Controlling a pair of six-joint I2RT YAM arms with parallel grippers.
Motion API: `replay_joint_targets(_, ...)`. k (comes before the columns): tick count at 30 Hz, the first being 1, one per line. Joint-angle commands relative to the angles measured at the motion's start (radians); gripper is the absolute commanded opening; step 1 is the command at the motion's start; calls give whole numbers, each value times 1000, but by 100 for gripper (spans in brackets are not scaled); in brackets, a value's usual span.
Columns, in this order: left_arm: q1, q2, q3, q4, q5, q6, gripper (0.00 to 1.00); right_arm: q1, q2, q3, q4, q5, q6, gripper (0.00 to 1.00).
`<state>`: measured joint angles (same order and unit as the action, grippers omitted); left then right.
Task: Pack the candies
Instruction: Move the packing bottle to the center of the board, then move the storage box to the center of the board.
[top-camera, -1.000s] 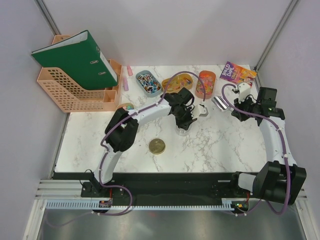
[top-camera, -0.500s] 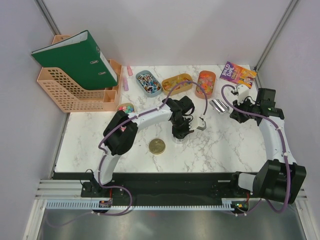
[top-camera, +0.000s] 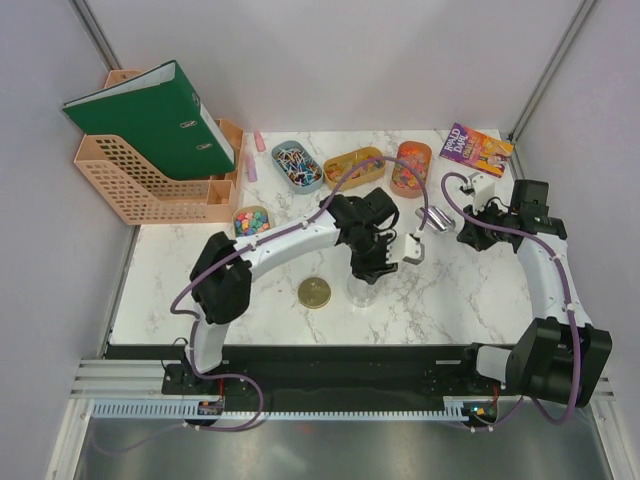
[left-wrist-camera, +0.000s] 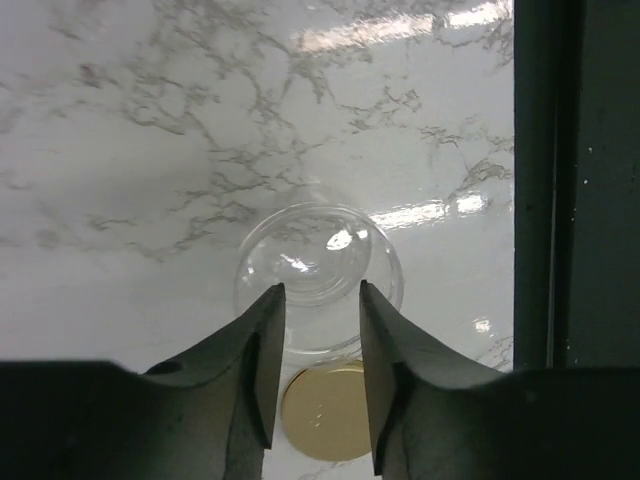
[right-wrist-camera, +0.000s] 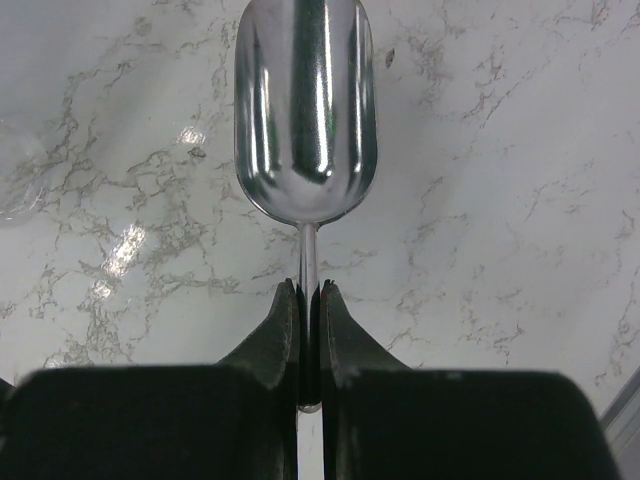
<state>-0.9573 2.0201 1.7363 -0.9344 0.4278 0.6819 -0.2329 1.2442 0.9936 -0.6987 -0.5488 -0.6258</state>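
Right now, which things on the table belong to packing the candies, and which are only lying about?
For the job: candies, clear jar below the open left gripper, gold lid, metal scoop held in the right gripper.

Just lying about: green binder, peach file rack, book, pink markers.

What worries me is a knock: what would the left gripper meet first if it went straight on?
Most likely the clear jar: the left gripper points down at it, jaws open above its near rim. How far above is unclear.
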Motion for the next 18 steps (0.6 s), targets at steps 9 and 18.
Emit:
replay_joint_targets(9, 342, -156, 3, -15, -296, -224, 56, -2, 32, 62, 37, -46, 24, 0)
replay_joint_targets(18, 606, -40, 9, -49, -400, -577, 52, 3, 47, 62, 33, -49, 14, 0)
